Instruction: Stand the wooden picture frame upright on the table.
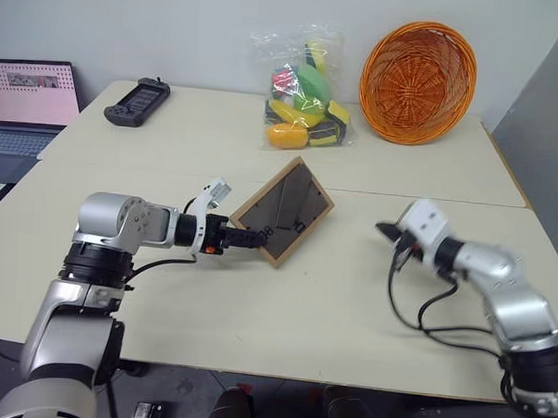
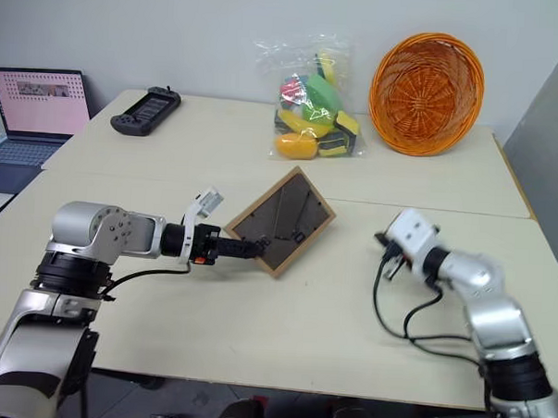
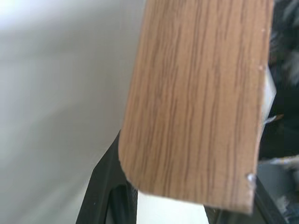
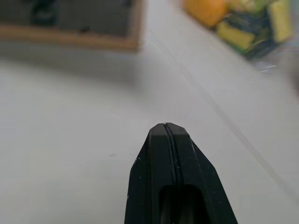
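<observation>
Left gripper [image 1: 250, 237]: fingers clamped on the near-left edge of the wooden picture frame [image 1: 285, 209], holding it tilted over mid-table [image 1: 284, 311], dark back showing. Right gripper [image 1: 387, 231] is pinched together on nothing, well off to the right. Not standing yet, I'd say about halfway there.

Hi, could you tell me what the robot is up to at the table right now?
The left gripper is shut on the lower left edge of the wooden picture frame, holding it tilted with its dark back facing the camera, one corner near or on the table. The right gripper is shut and holds nothing, hovering to the frame's right. Farther back sit a bag of toys, an orange wicker basket, a handheld game console and a laptop.
</observation>
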Robot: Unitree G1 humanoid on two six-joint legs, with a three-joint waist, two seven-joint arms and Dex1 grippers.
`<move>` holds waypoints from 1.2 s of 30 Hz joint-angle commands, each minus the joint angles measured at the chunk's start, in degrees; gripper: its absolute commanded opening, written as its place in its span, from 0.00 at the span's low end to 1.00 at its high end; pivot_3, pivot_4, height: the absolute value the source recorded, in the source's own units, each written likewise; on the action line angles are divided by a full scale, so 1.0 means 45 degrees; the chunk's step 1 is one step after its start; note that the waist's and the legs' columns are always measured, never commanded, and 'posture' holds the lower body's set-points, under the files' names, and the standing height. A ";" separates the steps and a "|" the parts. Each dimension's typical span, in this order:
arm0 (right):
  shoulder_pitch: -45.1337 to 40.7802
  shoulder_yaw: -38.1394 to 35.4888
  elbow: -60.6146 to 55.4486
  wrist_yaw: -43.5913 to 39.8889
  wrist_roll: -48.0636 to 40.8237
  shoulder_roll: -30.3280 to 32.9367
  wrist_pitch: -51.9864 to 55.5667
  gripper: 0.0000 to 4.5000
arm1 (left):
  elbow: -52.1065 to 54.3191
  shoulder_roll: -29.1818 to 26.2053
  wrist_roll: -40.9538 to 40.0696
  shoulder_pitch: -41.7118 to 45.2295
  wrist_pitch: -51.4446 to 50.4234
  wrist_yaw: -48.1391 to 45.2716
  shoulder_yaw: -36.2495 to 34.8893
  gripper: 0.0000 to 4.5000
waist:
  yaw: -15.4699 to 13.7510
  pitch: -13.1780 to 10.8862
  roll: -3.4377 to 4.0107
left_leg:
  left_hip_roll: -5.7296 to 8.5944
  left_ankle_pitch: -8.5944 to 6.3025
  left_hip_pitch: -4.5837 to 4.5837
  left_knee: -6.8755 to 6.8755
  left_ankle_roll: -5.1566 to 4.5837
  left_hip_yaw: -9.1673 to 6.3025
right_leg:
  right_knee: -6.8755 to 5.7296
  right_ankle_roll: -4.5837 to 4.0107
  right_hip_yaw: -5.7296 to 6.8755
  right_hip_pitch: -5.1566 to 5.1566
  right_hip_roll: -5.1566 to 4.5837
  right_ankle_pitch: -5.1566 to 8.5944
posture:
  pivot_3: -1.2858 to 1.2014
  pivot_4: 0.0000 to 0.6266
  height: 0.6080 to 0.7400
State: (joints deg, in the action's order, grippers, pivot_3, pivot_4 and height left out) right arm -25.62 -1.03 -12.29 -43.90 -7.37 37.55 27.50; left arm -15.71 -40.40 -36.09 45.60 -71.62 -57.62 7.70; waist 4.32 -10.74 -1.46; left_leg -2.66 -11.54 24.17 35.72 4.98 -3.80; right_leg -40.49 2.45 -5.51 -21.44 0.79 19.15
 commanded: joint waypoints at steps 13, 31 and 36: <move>-0.2646 -0.0493 -0.0960 -0.0054 -0.4556 -0.1509 0.4103 0.46 | 0.0588 -0.0055 0.0773 0.0984 0.2075 -0.1564 0.0169 0.29 | -0.0242 -0.0007 0.0011 | 0.0003 -0.0001 0.0128 0.0013 -0.0004 -0.0024 | 0.0034 -0.0002 0.0023 -0.0092 0.0000 -0.0001 | 0.52 0.24 1.00; -0.4193 -0.0260 0.1080 -0.0077 -0.5352 -0.2408 0.4202 0.46 | 0.2093 -0.0165 0.0381 0.1146 0.1953 -0.2129 -0.0033 0.29 | -0.0227 -0.0009 0.0016 | 0.0000 0.0000 0.0136 0.0021 -0.0005 -0.0017 | -0.0009 -0.0002 0.0016 -0.0127 0.0003 -0.0001 | 0.52 0.24 1.00; -0.4329 -0.0323 0.0634 0.0310 -0.5615 -0.2838 0.4623 0.46 | 0.1430 0.0126 0.0658 0.1212 0.2103 -0.1801 -0.0004 0.29 | -0.0234 -0.0009 0.0016 | 0.0000 0.0001 0.0138 0.0023 -0.0005 -0.0013 | -0.0053 -0.0003 0.0013 -0.0148 0.0003 -0.0002 | 0.52 0.24 1.00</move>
State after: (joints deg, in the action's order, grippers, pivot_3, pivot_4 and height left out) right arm -43.75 -1.92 -7.22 -43.67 -30.89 25.33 47.46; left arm -10.76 -40.62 -32.33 49.77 -63.53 -65.20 9.30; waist 3.27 -10.78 -1.39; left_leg -2.66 -11.54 24.79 35.83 4.95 -3.86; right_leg -40.76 2.44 -5.45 -22.11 0.80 19.15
